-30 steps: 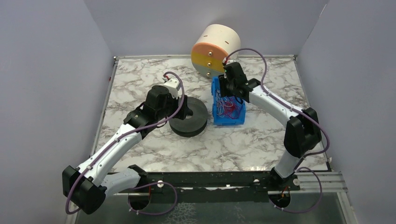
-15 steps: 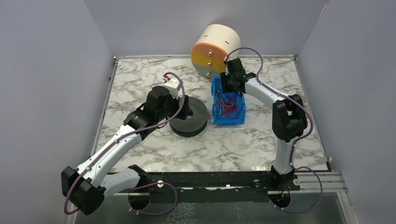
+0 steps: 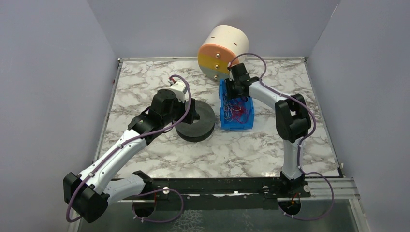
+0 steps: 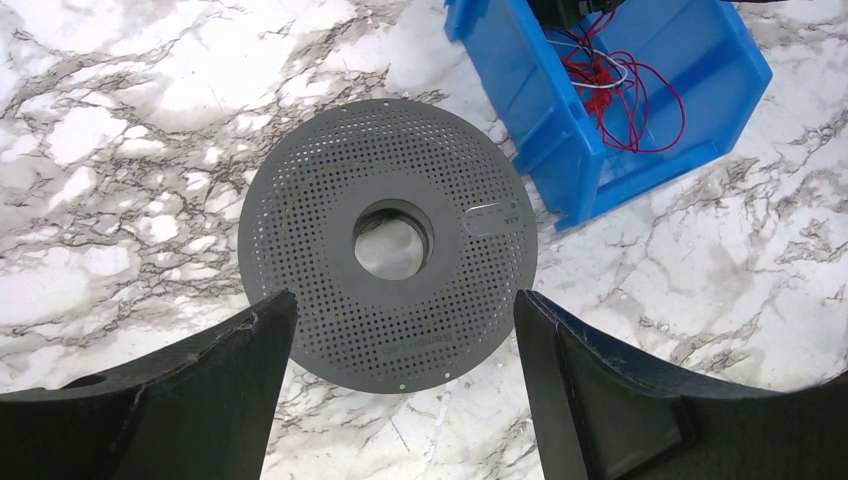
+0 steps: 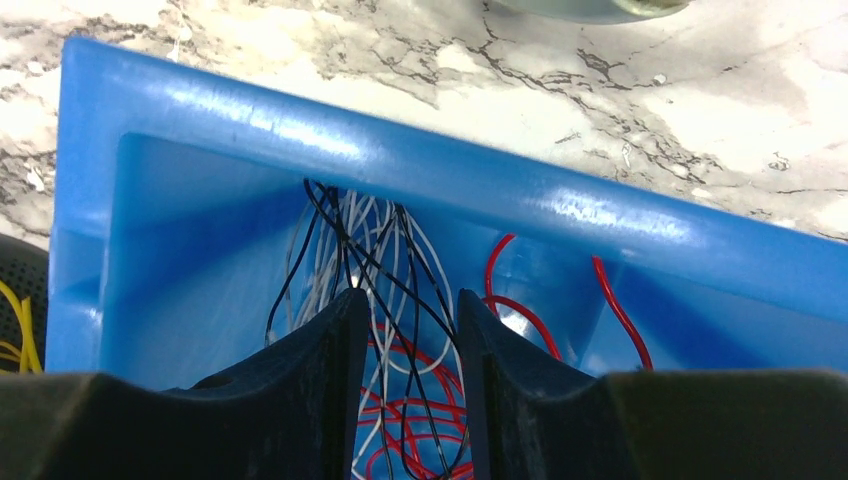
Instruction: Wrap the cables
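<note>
The cables (image 3: 235,112) are a tangle of hair-thin red, white and black wires lying in a blue bin (image 3: 237,124). My right gripper (image 3: 236,93) reaches down into the bin's far end. In the right wrist view its jaws (image 5: 405,300) stand narrowly apart, with black and white wires (image 5: 380,230) running through the gap unpinched and red wires (image 5: 512,310) beside them. My left gripper (image 3: 194,115) hovers wide open and empty over a black perforated spool (image 3: 200,128). The left wrist view shows the gripper (image 4: 400,300), the spool (image 4: 300,220), the bin (image 4: 560,150) and the wires (image 4: 625,100).
A cream cylinder with an orange and yellow face (image 3: 222,50) lies just behind the bin. The bin's far wall (image 5: 400,160) is close in front of my right fingers. Yellow wire (image 5: 18,335) shows at the spool's edge. Walls enclose the marble table (image 3: 145,82).
My right arm's elbow has swung left and folded up, while its gripper stayed at the far end of the bin. The left arm has not moved.
</note>
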Available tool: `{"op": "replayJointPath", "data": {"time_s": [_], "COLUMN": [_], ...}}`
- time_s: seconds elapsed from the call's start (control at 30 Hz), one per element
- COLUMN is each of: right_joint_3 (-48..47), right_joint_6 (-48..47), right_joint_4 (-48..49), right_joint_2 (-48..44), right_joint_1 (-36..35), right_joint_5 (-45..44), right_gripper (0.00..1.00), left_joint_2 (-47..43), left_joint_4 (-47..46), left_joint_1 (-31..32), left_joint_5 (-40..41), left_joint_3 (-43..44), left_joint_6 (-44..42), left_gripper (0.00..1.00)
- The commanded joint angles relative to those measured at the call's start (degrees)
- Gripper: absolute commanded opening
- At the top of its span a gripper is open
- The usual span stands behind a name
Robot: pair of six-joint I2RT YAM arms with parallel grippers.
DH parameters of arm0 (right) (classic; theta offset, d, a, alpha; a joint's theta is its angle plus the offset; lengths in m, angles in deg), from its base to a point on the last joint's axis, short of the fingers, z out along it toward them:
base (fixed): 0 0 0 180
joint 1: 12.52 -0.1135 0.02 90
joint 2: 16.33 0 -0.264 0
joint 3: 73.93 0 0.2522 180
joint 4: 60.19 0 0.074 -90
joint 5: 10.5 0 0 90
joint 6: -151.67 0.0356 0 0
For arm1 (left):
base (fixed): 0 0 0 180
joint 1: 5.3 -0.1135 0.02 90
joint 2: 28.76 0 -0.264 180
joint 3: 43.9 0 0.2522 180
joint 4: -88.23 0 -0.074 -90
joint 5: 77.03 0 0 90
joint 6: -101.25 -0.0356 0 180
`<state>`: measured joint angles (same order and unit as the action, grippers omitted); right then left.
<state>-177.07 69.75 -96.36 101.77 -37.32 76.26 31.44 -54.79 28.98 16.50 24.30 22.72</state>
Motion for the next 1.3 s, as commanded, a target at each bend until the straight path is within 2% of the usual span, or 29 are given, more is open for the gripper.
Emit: {"op": "replayJointPath", "data": {"time_s": [0.0,0.07,0.2,0.83,1.27], "right_joint_3": [-2.28,-2.29,-2.21,5.59,3.88], "right_joint_6": [0.32,0.11,-0.39,-1.15,-0.70], "right_joint_4": [1.85,2.00,1.85,3.41,3.20], "right_joint_2": [1.24,1.34,0.43,-20.48,-33.71], "right_joint_1": [-0.16,-0.16,-0.16,-0.32,-1.21], "right_joint_5": [0.92,0.83,-0.31,-0.41,-1.57], "right_gripper": [0.39,0.29,0.02,0.01,0.01], "left_joint_2": [-1.31,-1.40,-1.53,-1.36,-2.01], "left_joint_4": [-1.31,-1.29,-1.35,-1.40,-1.42], "left_joint_1": [0.35,0.35,0.35,0.35,0.35], "left_joint_5": [1.04,1.04,1.14,0.88,0.75], "left_joint_3": [-0.73,-0.73,-0.78,-0.73,-0.80], "left_joint_6": [-0.57,-0.65,-0.65,-0.48,-0.15], "left_gripper": [0.83,0.83,0.83,0.83,0.83]}}
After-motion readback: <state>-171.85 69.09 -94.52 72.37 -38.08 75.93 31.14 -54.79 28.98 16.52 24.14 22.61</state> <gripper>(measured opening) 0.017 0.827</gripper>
